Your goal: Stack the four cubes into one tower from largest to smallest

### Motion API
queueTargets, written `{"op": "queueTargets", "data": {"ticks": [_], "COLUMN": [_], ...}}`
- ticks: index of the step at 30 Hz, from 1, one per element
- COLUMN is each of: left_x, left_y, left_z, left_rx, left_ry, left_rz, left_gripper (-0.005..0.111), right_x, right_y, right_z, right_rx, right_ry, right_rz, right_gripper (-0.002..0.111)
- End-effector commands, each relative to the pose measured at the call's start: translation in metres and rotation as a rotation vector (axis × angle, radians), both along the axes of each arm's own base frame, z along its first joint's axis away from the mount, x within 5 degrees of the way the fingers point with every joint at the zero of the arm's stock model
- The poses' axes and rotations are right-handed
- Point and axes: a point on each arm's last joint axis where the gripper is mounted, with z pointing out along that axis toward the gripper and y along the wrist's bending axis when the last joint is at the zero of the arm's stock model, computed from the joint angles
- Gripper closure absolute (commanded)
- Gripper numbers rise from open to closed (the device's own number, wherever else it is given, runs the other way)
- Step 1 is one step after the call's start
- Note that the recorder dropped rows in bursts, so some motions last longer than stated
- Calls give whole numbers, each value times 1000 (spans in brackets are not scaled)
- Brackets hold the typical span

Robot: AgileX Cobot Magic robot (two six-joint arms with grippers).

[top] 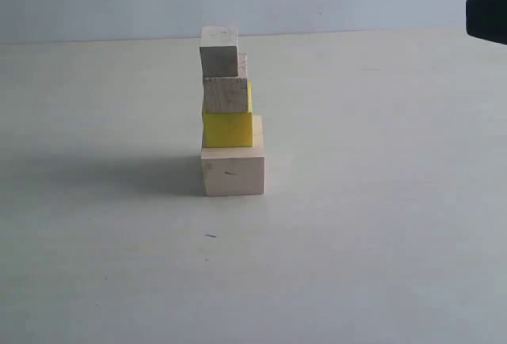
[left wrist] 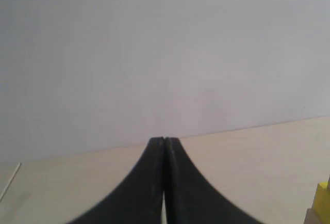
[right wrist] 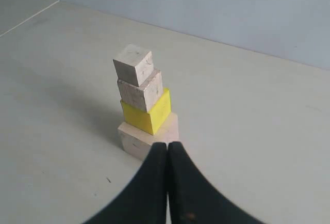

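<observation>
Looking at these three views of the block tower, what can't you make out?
Left wrist view: the tower is cut off by the frame edge; only a yellow and a wood corner show.
Right wrist view: the right end effector covers part of the bottom cube.
Exterior view: a dark part is cut off by the edge; unidentifiable.

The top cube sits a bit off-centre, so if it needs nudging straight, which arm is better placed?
Probably the right. The right gripper, shut, points at the tower, the top cube in plain view; the left gripper, also shut, sees only a sliver of the yellow cube at its view's edge.
</observation>
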Motion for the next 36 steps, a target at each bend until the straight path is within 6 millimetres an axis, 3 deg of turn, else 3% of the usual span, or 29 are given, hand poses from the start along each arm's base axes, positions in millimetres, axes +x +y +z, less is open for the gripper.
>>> {"op": "queueTargets", "data": {"ticks": [1, 8, 13, 31, 36], "left_x": [-13, -33, -37, -35, -35], "left_y": [6, 15, 15, 12, 9], "left_z": [-35, -113, -148, -195, -197], "left_rx": [-107, -264, -310, -328, -296], "left_ry": [65, -19, -3, 102, 124], "left_rz": [111, 268, 286, 237, 173], "left_gripper": [107, 107, 107, 107, 107], "right_x": [-1, -1, -1, -1, -1], "right_y": [-1, -1, -1, -1, -1], "right_z": [0, 0, 0, 0, 0], "right_rx": [7, 7, 7, 7, 7], "right_ry": [-8, -8, -8, -8, -8], "right_rz": [4, 4, 4, 4, 4], "right_gripper": [108, 108, 108, 108, 108]}}
